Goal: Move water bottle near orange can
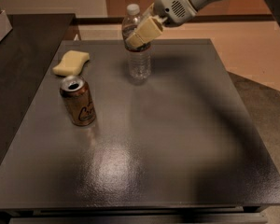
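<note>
The water bottle [139, 62] is clear with a white cap and a dark label band. It is held upright just above the back middle of the dark table [177, 139]. My gripper [141, 33] comes in from the upper right and is shut on the bottle at its label band. One pale finger [144, 31] lies across the bottle's front; the other is hidden behind it. The orange can [78, 101] stands upright at the left, well apart from the bottle, nearer the front.
A pale yellow sponge [71, 62] lies at the back left, just behind the can. A darker counter [18, 45] adjoins the table's left side. The floor drops away past the right edge.
</note>
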Controlling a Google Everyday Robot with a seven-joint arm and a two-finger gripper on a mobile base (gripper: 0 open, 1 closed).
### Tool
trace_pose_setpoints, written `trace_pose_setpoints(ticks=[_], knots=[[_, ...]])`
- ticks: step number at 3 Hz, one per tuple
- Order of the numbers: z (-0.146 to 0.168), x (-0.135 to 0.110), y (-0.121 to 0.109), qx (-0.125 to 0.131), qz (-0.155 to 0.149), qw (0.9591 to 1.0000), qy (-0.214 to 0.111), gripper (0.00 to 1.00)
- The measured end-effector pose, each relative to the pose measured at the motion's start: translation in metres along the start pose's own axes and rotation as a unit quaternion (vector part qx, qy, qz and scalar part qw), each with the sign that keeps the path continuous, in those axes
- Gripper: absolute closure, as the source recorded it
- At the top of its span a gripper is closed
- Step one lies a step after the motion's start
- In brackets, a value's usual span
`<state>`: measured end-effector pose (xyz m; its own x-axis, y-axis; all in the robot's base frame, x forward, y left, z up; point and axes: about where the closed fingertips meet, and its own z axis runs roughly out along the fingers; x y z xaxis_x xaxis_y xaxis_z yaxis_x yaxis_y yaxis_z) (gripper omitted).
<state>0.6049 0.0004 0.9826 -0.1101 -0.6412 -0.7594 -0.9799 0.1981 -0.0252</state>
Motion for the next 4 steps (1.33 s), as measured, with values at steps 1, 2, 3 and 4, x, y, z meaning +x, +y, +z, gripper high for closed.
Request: trace_pose_setpoints(ticks=[1,2,3,4], knots=[[-0.003,0.0,0.033,-0.019,-0.009,0.9998,-0.005,1.0],[0.001,0.005,0.062,-0.043,-0.008,0.999,-0.009,1.0],[0.009,0.007,0.089,-0.069,-0.012,0.9975,-0.014,1.0],[0.017,0.005,0.106,-0.086,-0.014,0.9959,-0.024,1.0]])
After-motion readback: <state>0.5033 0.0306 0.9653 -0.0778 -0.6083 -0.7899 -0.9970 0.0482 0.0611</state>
